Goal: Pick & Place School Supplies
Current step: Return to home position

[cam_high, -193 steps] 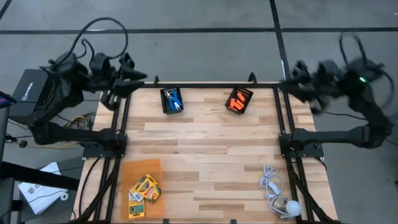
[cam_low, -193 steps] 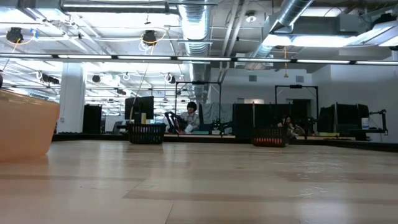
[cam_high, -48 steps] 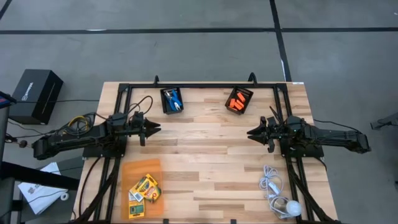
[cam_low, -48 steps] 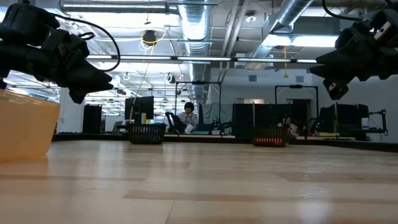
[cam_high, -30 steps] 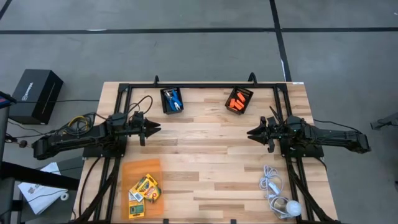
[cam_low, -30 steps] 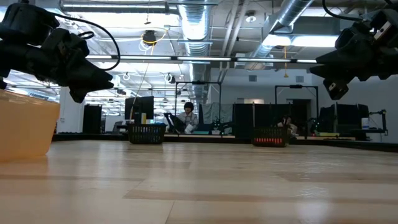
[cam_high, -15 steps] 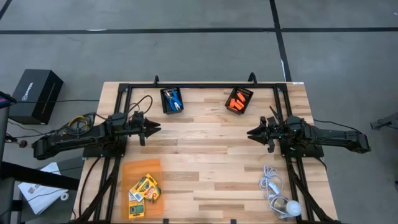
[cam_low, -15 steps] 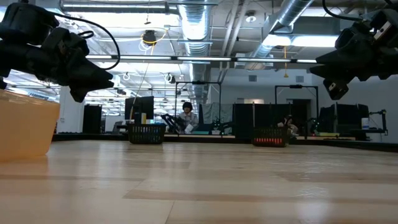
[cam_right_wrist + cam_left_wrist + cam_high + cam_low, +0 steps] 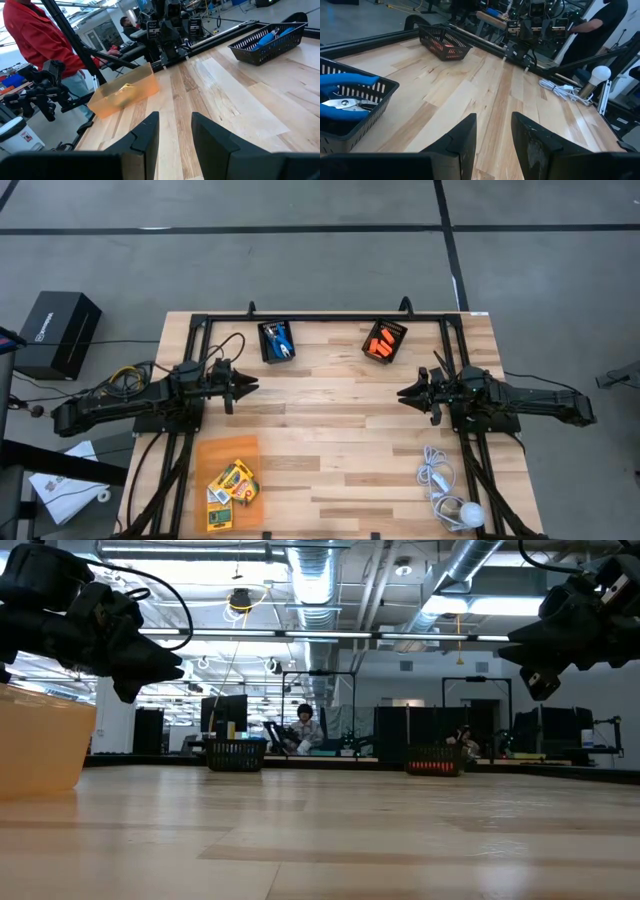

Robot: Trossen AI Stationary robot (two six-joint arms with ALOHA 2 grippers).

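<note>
1. The crayon boxes lie in the orange tray, at the corner of the desk on the left arm's side. Their long sides are slanted. From the left claw they lie sideways and back, toward the edge opposite the bins, so the left arm is the nearer one.
2. The blue-handled tool lies in the left black bin, and the orange pieces lie in the right black bin.
3. Both arms are folded low. The left claw and the right claw point at each other, well apart.
4. Each claw shows a narrow gap between its fingers and holds nothing.
5. Both arms seem to be at home.
</note>
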